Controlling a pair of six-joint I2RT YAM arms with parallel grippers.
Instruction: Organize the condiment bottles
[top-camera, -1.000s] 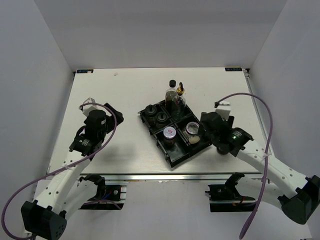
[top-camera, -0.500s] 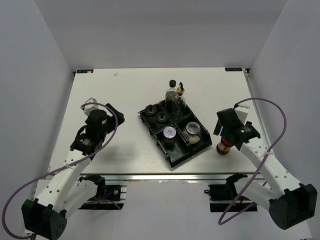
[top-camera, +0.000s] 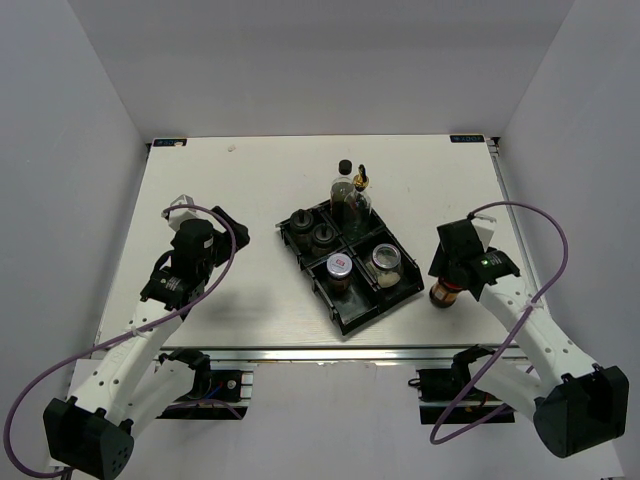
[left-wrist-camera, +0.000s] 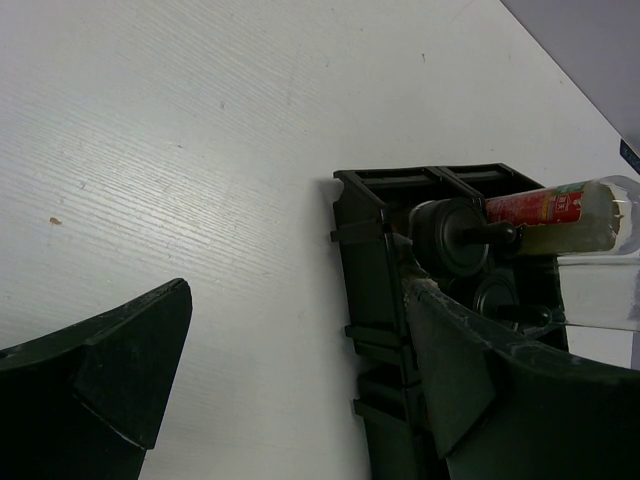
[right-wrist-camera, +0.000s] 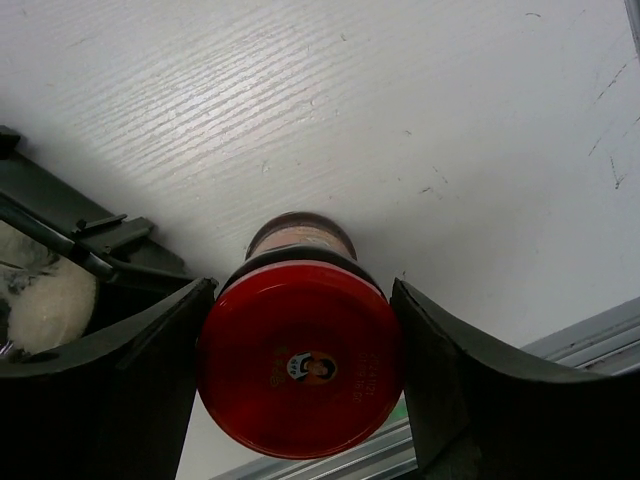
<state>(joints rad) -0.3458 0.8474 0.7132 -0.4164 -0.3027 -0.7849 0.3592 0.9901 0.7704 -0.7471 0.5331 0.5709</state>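
Right wrist view first: my right gripper (right-wrist-camera: 302, 290) has a finger on each side of the red-lidded jar (right-wrist-camera: 300, 370), both pressed against the rim of the lid, so I'm calling that a grip on the lid. The jar stands tilted on the white table (top-camera: 230, 190). In the overhead view it sits right of centre, just off the lower right corner of the black tray (top-camera: 345, 320) and outside it. Over on the left of the overhead view, my left gripper (left-wrist-camera: 290, 340) is spread wide with nothing between the fingers, hanging above bare table well apart from the tray. In the tray itself, the tall dark bottle (top-camera: 344, 172) and the gold-spouted clear bottle (top-camera: 360, 190) stand together at the top. Two black-lidded jars (top-camera: 312, 229) fill the left compartment, a jar with a white-and-red top (top-camera: 339, 266) is at lower centre, and a jar with pale contents (top-camera: 385, 260) is to its right.
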